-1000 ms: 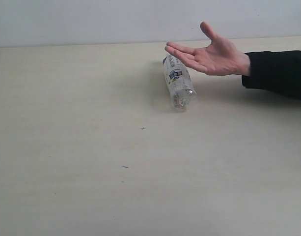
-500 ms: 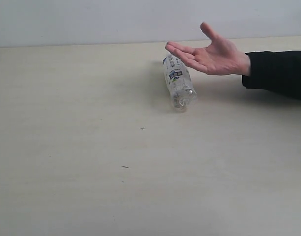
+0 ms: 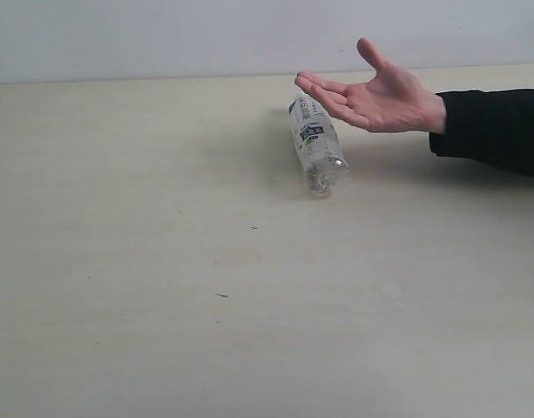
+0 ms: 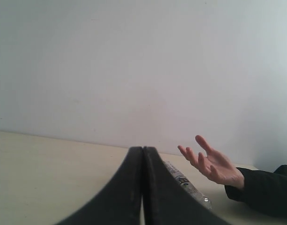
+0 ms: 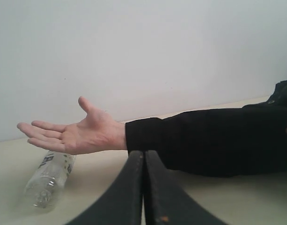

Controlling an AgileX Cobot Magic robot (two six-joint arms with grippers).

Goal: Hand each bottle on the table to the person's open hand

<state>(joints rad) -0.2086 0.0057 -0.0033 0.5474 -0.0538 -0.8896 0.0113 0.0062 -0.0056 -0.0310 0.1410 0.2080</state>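
Bottle [image 3: 316, 148]: laid flat beside open hand [image 3: 380, 96], far right.
Left gripper [image 4: 143, 150]: clenched, empty.
Right gripper [image 5: 144, 153]: clenched, empty.

Clear bottle [image 3: 317, 152] lying on table [image 3: 162, 305], open hand [image 3: 384, 100] above

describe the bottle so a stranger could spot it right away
On the pale table, find the open hand, palm up, at the far right. Beneath its fingertips lies the bottle: clear plastic, on its side, white label with dark print, the only bottle in view.
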